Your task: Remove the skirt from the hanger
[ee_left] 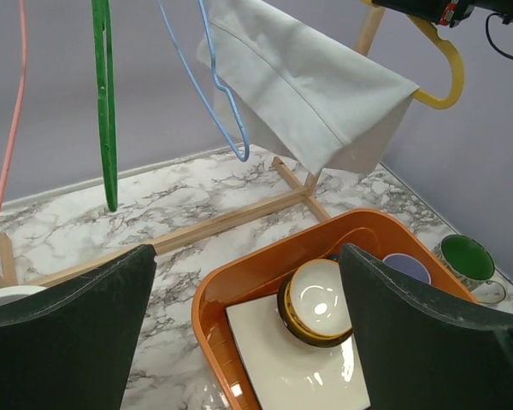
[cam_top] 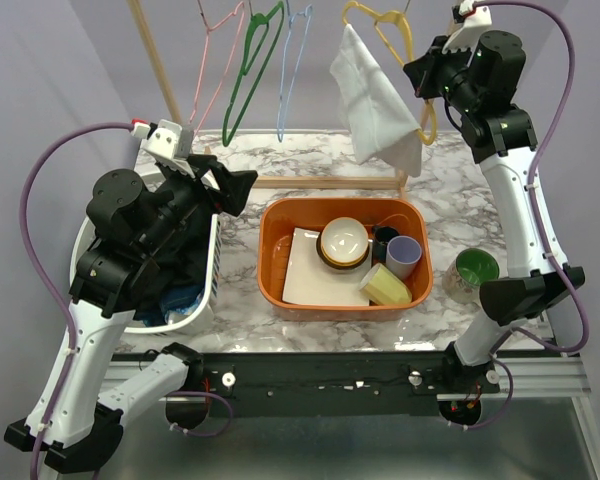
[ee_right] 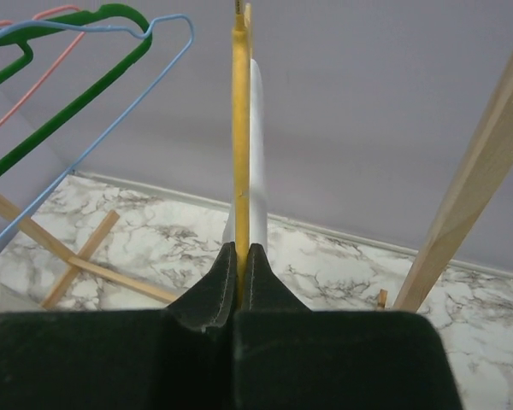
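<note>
Overhead view, left to right. The left tool (cam_top: 228, 186) hovers above the left part of the marble table (cam_top: 310, 155), its jaws spread wide and holding nothing. Below it stands a white laundry basket (cam_top: 80, 252) with dark cloth inside. Behind, a wooden rack (cam_top: 160, 70) carries a pink hanger (cam_top: 215, 70), a green hanger (cam_top: 250, 80) and a blue hanger (cam_top: 293, 70), all bare. At table centre an orange tub (cam_top: 272, 230) holds a square white plate (cam_top: 305, 270), a bowl (cam_top: 343, 243), a purple cup (cam_top: 402, 257) and a yellow cup (cam_top: 385, 285).

The skirt (cam_top: 380, 105), a white cloth, hangs draped over the yellow hanger (cam_top: 380, 22) at the right end of the rack, clear of the table. The right tool (cam_top: 425, 75) is raised to that hanger's right end. In the right wrist view its jaws are pressed together on the hanger's yellow edge, with the skirt just beside them. Whether any cloth is also caught cannot be told. A green cup (cam_top: 475, 268) stands on the table to the right of the tub.

Step in hand, as judged: the hanger is pinned and the skirt is not yet off. The next move calls for the free left tool to reach up and right to the skirt's lower hem. It would then close on the cloth alone and draw it off the hanger while the right tool holds firm.
</note>
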Controlling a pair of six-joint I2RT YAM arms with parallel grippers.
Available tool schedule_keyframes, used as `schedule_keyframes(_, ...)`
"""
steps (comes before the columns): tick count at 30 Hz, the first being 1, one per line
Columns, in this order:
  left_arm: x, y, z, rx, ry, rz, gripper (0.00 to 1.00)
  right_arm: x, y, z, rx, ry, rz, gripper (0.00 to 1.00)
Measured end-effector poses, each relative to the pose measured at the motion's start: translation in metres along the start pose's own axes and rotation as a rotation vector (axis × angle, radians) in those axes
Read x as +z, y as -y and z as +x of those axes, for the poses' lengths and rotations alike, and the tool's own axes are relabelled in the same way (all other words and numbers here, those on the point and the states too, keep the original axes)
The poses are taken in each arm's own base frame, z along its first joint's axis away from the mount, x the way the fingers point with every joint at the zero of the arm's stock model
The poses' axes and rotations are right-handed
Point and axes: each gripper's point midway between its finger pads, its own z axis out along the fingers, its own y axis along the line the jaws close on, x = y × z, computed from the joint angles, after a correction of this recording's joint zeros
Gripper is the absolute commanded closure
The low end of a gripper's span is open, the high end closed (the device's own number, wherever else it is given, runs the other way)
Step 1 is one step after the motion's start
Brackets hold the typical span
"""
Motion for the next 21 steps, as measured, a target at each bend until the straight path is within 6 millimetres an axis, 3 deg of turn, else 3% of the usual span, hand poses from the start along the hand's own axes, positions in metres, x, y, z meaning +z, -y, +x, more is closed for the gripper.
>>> schedule_keyframes(10, -0.001, 0.001, -0.004, 0.001, 0.009, 0.002, 0.01, -0.014, -0.006, -0.033, -0.015, 0.103, -0.012, 0.99)
schedule_keyframes(17, -0.006, 0.004, -0.017, 0.003, 0.037, 0.009, 0.01, -0.027, -0.011, -0.037, -0.005, 0.106, -0.023, 0.99)
schedule_keyframes(21, -0.01, 0.01, -0.027, 0.002, 0.058, 0.028, 0.01, -0.048, -0.017, -0.038, 0.0, 0.119, -0.042, 0.99)
